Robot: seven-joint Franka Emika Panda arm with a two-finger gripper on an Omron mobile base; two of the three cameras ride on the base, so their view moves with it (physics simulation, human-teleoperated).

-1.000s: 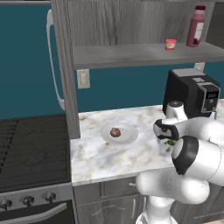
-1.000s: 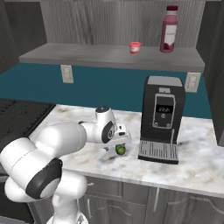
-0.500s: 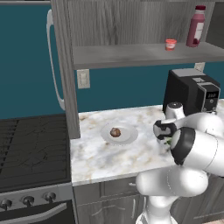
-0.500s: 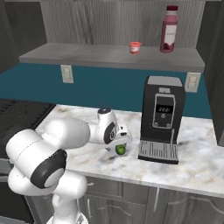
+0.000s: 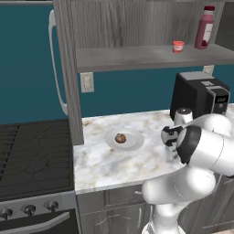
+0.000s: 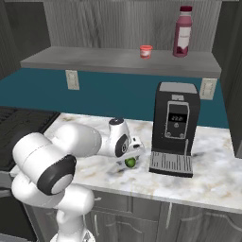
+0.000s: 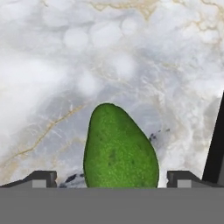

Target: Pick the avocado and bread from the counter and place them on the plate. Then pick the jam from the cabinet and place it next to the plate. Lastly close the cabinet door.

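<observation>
Marbled counter (image 5: 105,164) beside a black stove (image 5: 32,151), open cabinet (image 6: 118,59) holding the jam (image 6: 146,51), white plate (image 5: 132,141) carrying the bread (image 5: 120,138), gripper (image 6: 132,158) low over the counter with fingers spread wide, avocado (image 7: 119,148) lying between them, ungripped

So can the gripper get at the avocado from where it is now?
Probably yes. The gripper is open, low over the counter, with the avocado lying between its fingertips and nothing in between.
</observation>
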